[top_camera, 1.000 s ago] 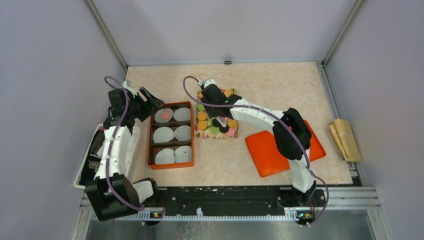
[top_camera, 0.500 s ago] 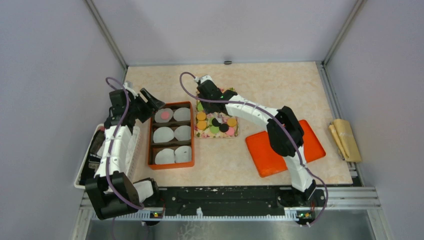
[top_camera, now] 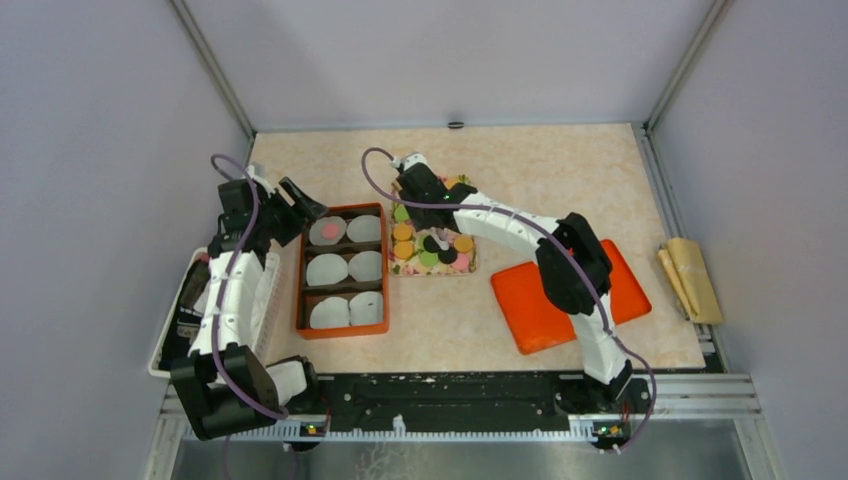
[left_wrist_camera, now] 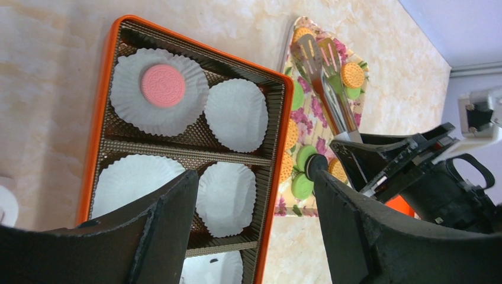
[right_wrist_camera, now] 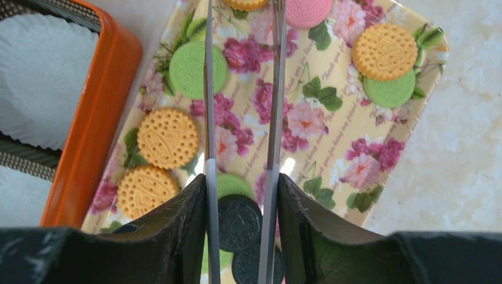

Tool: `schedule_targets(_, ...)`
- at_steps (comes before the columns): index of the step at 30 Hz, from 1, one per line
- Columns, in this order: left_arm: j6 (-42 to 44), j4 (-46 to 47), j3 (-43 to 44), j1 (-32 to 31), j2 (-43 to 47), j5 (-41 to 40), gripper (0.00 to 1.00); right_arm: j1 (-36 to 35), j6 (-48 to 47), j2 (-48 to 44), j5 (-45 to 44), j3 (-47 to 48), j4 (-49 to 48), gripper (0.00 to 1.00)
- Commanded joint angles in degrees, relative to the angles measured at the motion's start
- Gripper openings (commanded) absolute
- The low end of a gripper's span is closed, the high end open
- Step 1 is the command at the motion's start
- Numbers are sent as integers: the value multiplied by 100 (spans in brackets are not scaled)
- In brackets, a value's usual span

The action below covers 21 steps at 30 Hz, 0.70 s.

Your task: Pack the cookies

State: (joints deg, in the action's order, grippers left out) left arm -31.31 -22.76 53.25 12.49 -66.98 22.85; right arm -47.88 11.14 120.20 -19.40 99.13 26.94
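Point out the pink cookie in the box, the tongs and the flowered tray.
pink cookie (left_wrist_camera: 163, 85): left wrist view, on its centre.
tongs (left_wrist_camera: 308, 48): left wrist view, on one slotted tip.
flowered tray (right_wrist_camera: 379, 155): right wrist view, on a bare patch near its edge.

The surface (top_camera: 560, 160) is a pale, pinkish marbled top, squared off by metal rails. Left of the middle lies an orange box (top_camera: 300, 290), its long side running from near to far. Just beside its right wall, toward the far end, sits a flowered tray (right_wrist_camera: 355, 136); whether the two touch is hard to tell. Nearer the front and to the right, an orange lid (top_camera: 525, 305) lies flat and turned at a slant, close to the tray's near corner and well apart from the box. A white perforated basket (top_camera: 268, 290) sits along the left edge.
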Motion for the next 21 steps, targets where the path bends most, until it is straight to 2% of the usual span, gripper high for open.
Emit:
schedule_targets(1, 128, 59, 263, 101, 164, -166, 79, -60, -148, -1116, -182, -254, -423, 25)
schedule_targets(12, 59, 148, 262, 268, -65, 13, 78, -809, -314, -2119, -175, -791, -217, 26)
schedule_targets(21, 101, 79, 475, 346, -131, 69, 79, -1423, -227, -1882, 299, -728, -189, 27)
